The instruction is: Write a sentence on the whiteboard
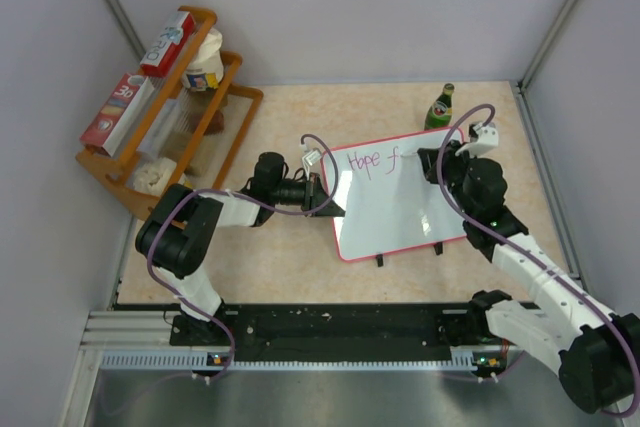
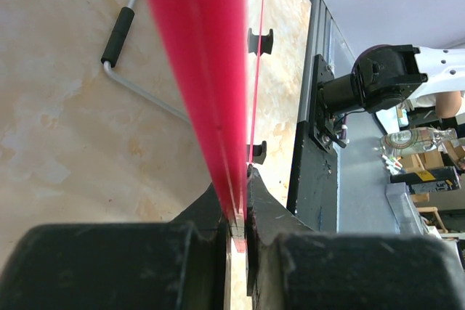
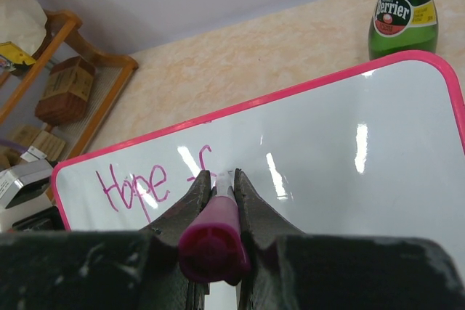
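The whiteboard (image 1: 400,202) lies tilted on the table, glossy white with a red-pink rim and two black clip feet at its near edge. My left gripper (image 1: 325,197) is shut on its left rim; the rim (image 2: 211,92) runs up between the jaws in the left wrist view. My right gripper (image 1: 440,162) is shut on a purple marker (image 3: 216,234), its tip touching the board (image 3: 327,157). The sentence (image 3: 149,179) reads "Hope f" in pink-purple near the board's top left, and shows in the top view (image 1: 372,160).
A green Perrier bottle (image 1: 439,107) stands just beyond the board's far edge, also in the right wrist view (image 3: 401,9). A wooden rack (image 1: 170,112) with boxes and jars stands at the far left. A bent metal rod with a black grip (image 2: 120,38) lies under the board.
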Tool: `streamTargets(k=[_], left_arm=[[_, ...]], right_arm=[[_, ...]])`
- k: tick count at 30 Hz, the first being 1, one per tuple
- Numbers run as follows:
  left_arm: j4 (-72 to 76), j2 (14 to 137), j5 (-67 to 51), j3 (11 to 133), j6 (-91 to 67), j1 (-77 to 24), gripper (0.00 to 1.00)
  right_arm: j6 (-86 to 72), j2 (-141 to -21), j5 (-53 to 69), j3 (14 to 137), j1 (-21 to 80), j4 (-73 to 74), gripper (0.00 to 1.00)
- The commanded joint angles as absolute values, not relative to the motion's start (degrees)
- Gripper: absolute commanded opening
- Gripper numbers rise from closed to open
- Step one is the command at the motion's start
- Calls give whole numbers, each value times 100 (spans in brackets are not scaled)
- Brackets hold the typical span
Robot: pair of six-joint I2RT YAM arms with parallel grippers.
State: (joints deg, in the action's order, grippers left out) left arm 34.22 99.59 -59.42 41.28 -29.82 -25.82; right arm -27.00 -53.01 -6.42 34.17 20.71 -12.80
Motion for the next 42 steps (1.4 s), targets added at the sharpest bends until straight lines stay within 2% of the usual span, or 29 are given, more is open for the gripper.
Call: streamTargets(k=[1,19,42], left_arm=[[2865,10028,-6117,3981,-2153,-2856,0],[2848,10028,-6117,3981,-2145,-2865,0],[2813,10037,-6117,3990,-2118,-2874,0]], right_arm=[[-2584,-5256,-580,3419,2013,-1248,0],[-2540,-4878,-729,2988,2021,-905,0],[-2540,-5545,-880,3788,1995,-1257,0]])
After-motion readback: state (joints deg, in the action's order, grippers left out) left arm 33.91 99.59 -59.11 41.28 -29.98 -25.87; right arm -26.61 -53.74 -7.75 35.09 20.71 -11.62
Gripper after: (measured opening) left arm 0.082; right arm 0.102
